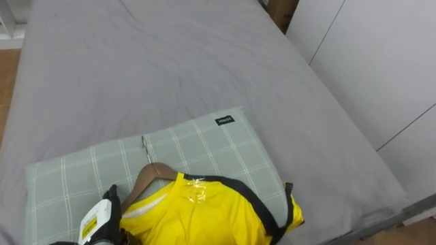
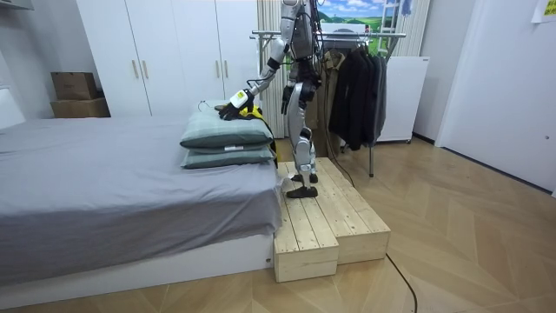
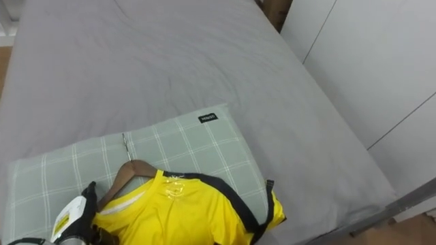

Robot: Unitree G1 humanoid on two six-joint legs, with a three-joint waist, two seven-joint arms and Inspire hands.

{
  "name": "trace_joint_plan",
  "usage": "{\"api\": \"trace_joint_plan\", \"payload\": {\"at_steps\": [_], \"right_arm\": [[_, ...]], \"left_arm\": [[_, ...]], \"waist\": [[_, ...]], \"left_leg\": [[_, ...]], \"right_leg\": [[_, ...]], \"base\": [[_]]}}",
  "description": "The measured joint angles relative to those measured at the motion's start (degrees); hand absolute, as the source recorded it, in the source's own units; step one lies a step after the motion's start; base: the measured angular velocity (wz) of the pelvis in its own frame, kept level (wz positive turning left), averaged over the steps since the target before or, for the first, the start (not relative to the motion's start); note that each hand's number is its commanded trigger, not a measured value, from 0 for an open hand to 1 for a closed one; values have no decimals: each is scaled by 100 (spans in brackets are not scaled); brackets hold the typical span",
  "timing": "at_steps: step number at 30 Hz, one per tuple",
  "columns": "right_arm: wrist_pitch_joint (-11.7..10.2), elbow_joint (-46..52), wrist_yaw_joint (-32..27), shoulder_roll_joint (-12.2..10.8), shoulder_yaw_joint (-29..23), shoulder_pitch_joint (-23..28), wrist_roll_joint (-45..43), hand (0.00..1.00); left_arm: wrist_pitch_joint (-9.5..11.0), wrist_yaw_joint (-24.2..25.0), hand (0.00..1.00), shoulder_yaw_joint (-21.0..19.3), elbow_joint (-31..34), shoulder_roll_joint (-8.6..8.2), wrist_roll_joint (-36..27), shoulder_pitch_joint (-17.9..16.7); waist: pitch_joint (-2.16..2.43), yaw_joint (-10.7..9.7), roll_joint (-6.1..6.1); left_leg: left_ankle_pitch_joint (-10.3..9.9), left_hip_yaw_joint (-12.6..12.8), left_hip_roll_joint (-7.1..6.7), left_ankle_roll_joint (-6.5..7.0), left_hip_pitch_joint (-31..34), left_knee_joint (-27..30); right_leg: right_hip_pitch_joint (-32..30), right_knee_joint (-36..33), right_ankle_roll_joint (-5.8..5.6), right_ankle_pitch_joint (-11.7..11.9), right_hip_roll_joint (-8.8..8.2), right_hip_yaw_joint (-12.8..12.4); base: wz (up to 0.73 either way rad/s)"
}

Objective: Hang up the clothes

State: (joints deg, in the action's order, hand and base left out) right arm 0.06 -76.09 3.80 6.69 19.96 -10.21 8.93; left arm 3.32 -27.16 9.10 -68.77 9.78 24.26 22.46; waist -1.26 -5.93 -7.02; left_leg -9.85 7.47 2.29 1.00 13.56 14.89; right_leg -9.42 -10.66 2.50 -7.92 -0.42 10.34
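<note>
At 7 o'clock in the eye view, nearest the robot, the left hand [image 1: 101,221] lay against the shoulder of a yellow shirt [image 1: 204,216]. Its fingers were tucked under the cloth and the frame edge, so I could not tell whether they gripped anything. The shirt, trimmed in black, sat on a wooden hanger [image 1: 146,178] at 6 o'clock. The hanger's metal hook [image 1: 145,145] pointed toward 12 o'clock. Both rested on a green checked pillow [image 1: 204,139], which lay on a second pillow [image 2: 228,157] at the near end of the grey bed [image 1: 170,61]. The grey cover stretched smooth toward 12 o'clock. White wardrobe doors [image 1: 381,61] ran past it at 2 o'clock.

The room view showed the robot standing on a wooden platform [image 2: 326,226] beside the bed, leaning with one arm out to the pillows. Behind it stood a clothes rack [image 2: 347,36] hung with dark garments [image 2: 356,87]. Cardboard boxes [image 2: 74,91] sat by the far wall. The shirt's lower half was cut off by the frame.
</note>
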Motion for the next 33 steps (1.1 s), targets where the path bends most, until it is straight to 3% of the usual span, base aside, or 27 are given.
{"api": "trace_joint_plan", "payload": {"at_steps": [13, 14, 15, 16, 22, 27, 33], "right_arm": [[-3, 0, 12, 4, 302, -149, 51, 0], [-3, 1, 11, 4, 327, -155, 61, 0], [0, -1, 12, 3, 349, -167, 78, 0], [0, -1, 12, 3, 353, -170, 79, 0], [1, -4, 14, 4, 357, -175, 108, 0], [1, -17, 13, 4, 360, -208, 239, 0], [1, -20, 16, 3, 360, -209, 239, 0]], "left_arm": [[192, -72, 0, 5, -191, 1, -352, 97], [207, -78, 45, 8, -217, 3, -352, 103], [207, -82, 84, 14, -218, 5, -352, 102], [207, -82, 100, 14, -219, 5, -352, 102], [209, -129, 100, 15, -220, 50, -358, 110], [198, -163, 100, 170, -218, 307, -336, 200], [158, -269, 100, 175, -225, 361, -340, 209]], "waist": [[-46, 6, 32], [-49, 11, 26], [-53, 11, 20], [-54, 12, 17], [-63, 9, 2], [-65, -6, 5], [-65, -10, 4]], "left_leg": [[79, 27, 0, -29, 93, 51], [79, 30, 0, -29, 90, 52], [79, 28, -1, -28, 86, 52], [80, 29, -1, -27, 84, 54], [81, 37, -4, -25, 82, 63], [81, 36, -8, -25, 84, 55], [81, 36, -10, -25, 79, 41]], "right_leg": [[-99, -19, 15, 9, -2, -11], [-100, -20, 15, 9, -3, -19], [-100, -19, 16, 9, -1, -45], [-100, -19, 16, 9, 0, -57], [-100, -11, 16, 8, 0, -80], [-98, 4, 16, 8, -2, -76], [-99, 5, 16, 8, -5, -77]], "base": [[0], [0], [-3], [-5], [-1], [0], [0]]}}
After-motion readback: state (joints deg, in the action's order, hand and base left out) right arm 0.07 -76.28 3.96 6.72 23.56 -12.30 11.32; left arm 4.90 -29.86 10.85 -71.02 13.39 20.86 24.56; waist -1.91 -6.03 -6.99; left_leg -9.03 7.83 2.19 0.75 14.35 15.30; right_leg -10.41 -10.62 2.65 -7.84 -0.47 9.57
